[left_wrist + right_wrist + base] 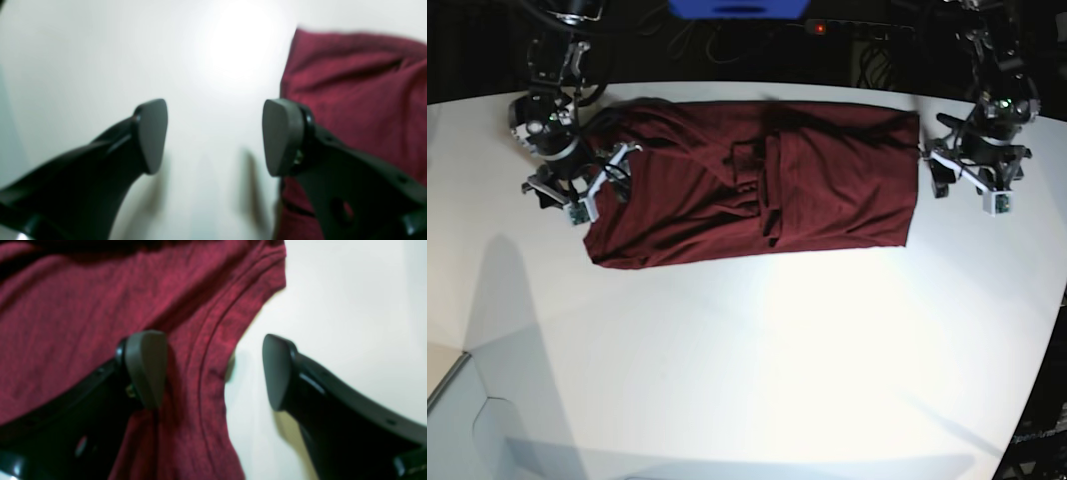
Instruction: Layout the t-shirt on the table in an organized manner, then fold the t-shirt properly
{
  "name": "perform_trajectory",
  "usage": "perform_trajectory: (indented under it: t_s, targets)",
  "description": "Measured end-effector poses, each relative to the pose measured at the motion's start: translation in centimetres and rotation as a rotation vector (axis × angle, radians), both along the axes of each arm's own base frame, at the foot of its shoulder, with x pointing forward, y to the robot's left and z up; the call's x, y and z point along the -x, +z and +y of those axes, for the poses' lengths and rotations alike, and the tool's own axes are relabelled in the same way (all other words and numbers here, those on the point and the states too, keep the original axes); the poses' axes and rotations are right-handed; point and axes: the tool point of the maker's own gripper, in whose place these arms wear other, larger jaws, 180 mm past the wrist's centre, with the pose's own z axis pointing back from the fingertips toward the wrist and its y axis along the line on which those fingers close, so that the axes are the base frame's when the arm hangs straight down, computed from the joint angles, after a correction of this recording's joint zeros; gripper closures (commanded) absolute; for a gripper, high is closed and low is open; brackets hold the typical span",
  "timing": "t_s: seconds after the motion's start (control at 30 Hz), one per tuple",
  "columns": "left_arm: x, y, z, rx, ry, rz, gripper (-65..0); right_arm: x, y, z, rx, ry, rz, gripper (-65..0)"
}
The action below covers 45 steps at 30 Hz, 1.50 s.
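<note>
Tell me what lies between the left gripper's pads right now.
Only bare white table. In the left wrist view the open left gripper straddles empty tabletop, with the t-shirt edge just outside one pad.

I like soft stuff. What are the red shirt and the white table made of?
The shirt looks like thin, soft knit cloth: it wrinkles and shows a stitched hem. The table looks hard, smooth and a bit glossy, since light glares off it; plastic or coated wood, hard to say.

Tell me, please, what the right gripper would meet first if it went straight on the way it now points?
Most likely the hemmed edge of the t-shirt, which lies between the open fingers of the right gripper, with the white table directly beside it. Depth is unclear in this blurred view.
</note>
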Motion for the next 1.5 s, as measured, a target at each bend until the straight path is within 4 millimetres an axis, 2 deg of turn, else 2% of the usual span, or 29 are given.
perform_trajectory:
  t_s: [0.13,0.27,0.47,0.57,0.73,0.9,1.2,1.37,1.5]
  targets:
    - [0.6,-1.0,0.1,0.009,0.006,0.028,-43.1,0.5,0.0,0.4,-0.006,-0.001,0.001,-44.4]
    - [1.4,-1.6,0.1,0.01,0.005,0.052,-43.1,1.1,0.5,-0.3,0.029,-0.011,0.013,-44.6]
    - [1.2,-1.4,0.1,0.008,0.004,0.045,-43.1,1.3,1.2,-1.3,0.079,-0.021,0.017,-44.7]
    - [1.2,-1.4,0.2,0.005,0.003,0.044,-43.1,1.1,2.6,-2.2,0.102,-0.045,-0.012,-44.7]
    - [1.2,-1.4,0.1,0.008,0.004,0.045,-43.1,1.3,3.4,-1.0,0.115,0.019,0.038,-44.7]
    - [1.2,-1.4,0.1,0.007,0.003,0.045,-43.1,0.5,3.9,-1.1,0.116,-0.031,0.067,-44.7]
    - [1.7,-1.5,0.3,0.002,0.004,0.046,-43.1,0.8,2.8,-0.1,0.084,-0.033,0.103,-44.7]
    - [2.0,-1.6,0.3,0.002,0.004,0.054,-43.1,1.5,0.8,0.8,0.041,-0.026,0.15,-44.7]
    - [1.9,-1.6,0.3,0.001,0.003,0.053,-43.1,1.3,0.6,1.1,0.027,-0.024,0.146,-44.7]
